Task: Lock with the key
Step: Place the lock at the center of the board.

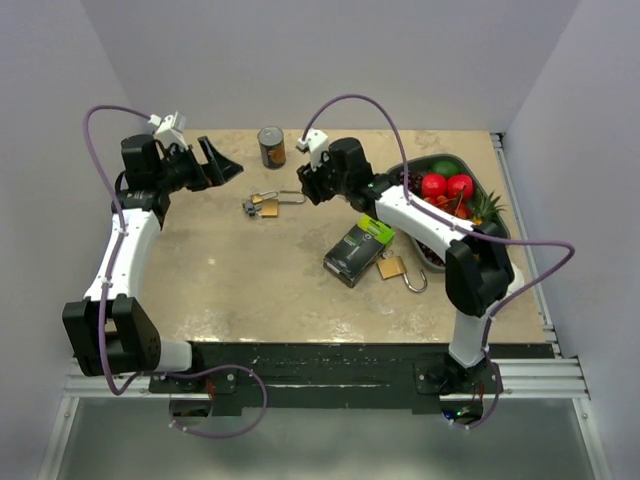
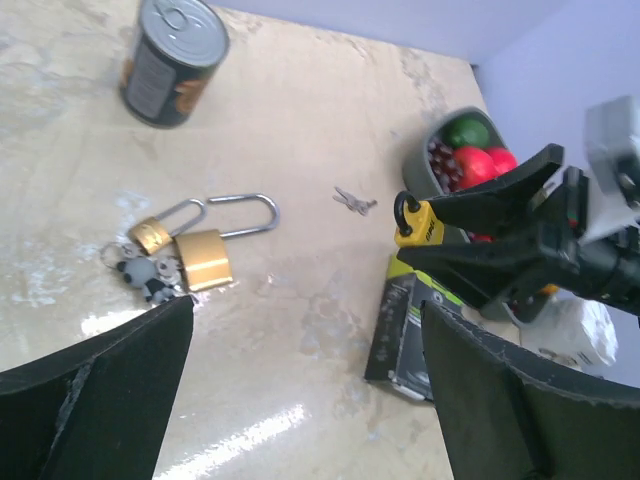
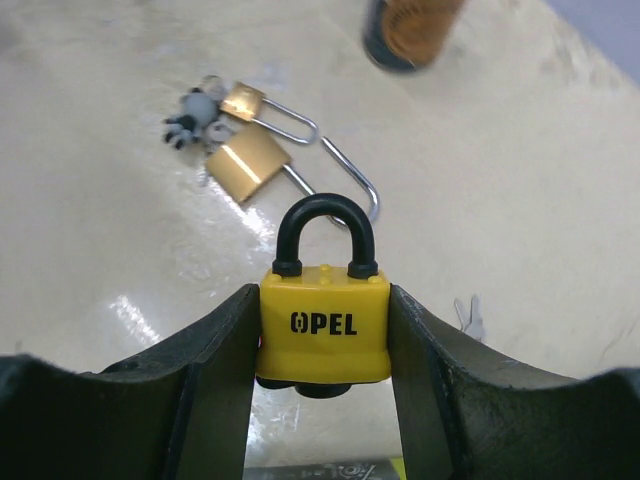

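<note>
Work sits toward 11 o'clock on the table [image 1: 220,290]. The left gripper [image 2: 308,320] gapes wide and holds nothing. The right gripper [image 1: 312,185] clamps the yellow padlock [image 3: 325,325] by its body, off the surface, shackle up. The loose keys [image 3: 468,315] lie at its 4 o'clock. My plan: pinch one key by the bow, line its blade up with the keyway underneath, turn slowly.

text: OPEL, black letters | on: yellow padlock [image 3: 325,325] front | can [image 2: 172,60] label: illegible
</note>
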`<state>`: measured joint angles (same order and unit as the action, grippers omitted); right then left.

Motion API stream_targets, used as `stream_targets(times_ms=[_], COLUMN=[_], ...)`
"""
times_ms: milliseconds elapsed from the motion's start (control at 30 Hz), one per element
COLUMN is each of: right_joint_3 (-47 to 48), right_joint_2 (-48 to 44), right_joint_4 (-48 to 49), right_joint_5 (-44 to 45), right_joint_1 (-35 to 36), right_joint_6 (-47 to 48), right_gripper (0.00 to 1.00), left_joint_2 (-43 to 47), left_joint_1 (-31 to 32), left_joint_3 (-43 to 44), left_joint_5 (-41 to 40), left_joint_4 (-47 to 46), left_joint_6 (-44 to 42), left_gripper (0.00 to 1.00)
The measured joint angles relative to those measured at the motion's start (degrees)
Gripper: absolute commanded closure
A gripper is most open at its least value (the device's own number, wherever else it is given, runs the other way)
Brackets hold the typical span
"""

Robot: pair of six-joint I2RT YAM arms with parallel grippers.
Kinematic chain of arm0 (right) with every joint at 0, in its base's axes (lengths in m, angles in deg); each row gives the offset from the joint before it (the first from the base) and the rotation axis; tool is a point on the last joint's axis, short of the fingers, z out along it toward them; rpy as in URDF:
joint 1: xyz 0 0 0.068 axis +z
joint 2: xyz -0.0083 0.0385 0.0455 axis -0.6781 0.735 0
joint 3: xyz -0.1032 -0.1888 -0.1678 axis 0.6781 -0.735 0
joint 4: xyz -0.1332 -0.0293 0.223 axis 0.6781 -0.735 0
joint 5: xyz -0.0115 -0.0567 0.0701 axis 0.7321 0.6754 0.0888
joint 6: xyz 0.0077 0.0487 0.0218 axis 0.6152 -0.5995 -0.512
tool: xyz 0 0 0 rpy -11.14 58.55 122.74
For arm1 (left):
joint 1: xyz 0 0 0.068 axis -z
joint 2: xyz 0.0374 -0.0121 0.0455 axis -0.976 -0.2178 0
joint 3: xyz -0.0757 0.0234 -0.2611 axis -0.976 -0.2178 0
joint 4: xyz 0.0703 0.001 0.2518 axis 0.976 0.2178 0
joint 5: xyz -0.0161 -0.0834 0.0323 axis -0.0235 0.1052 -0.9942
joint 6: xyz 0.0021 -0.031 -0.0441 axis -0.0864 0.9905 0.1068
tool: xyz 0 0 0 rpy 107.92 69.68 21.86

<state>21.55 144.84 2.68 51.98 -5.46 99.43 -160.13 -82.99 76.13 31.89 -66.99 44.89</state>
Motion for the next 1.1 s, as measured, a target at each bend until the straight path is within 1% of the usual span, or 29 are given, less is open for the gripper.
stream_targets(times_ms=[167,233,300,500,700,767,900,933,967,1067,1100], right_joint_3=[10.27,14.19,15.89,18.21,21.33,22.53,23.26,23.39,23.45,23.45,23.5], right_joint_2=[9.79,13.73,16.48,21.24,25.31,26.6,28.06,28.26,28.5,28.57,28.57], right_joint_4=[-8.72,-12.15,-14.14,-18.4,-19.41,-19.45,-19.61,-19.69,-19.78,-20.26,-20.26], right_joint_5=[7.74,10.75,12.66,15.89,18.16,18.8,20.35,20.74,21.27,22.01,22.47], right_joint_1=[-2.93,-3.58,-3.72,-3.15,-3.06,-3.06,-3.15,-3.15,-3.15,-3.17,-3.17], right_joint_6=[-13.35,-17.33,-20.39,-26.56,-29.9,-30.67,-31.8,-32.04,-32.37,-33.09,-33.38], right_gripper=[1.0,1.0,1.0,1.0,1.0,0.97,0.94,0.92,0.85,0.76,0.63], left_joint_2=[0.46,0.46,0.46,0.02,-1.09,-1.14,-1.14,-1.14,-1.14,-1.22,-1.38], left_joint_1=[-0.85,-0.85,-0.92,-1.14,-1.14,-1.14,-1.14,-1.14,-1.14,-1.14,-1.14], left_joint_3=[0.02,-0.07,-0.2,-1.42,-2.75,-3.34,-3.82,-3.82,-3.82,-3.82,-3.82], left_joint_5=[-3.91,-4.5,-5.11,-5.46,-5.42,-5.42,-5.62,-5.75,-5.95,-6.78,-7.04], left_joint_4=[-0.76,-0.9,-0.94,-1.4,-1.99,-2.01,-1.88,-1.88,-1.86,-1.75,-1.68], left_joint_6=[-0.2,-0.2,-0.2,-0.15,-0.09,-0.07,-0.13,-0.22,-0.28,-1.01,-1.66], left_gripper=[0.01,0.01,0.01,0.01,0.01,0.01,0.01,0.01,0.01,0.01,0.01])
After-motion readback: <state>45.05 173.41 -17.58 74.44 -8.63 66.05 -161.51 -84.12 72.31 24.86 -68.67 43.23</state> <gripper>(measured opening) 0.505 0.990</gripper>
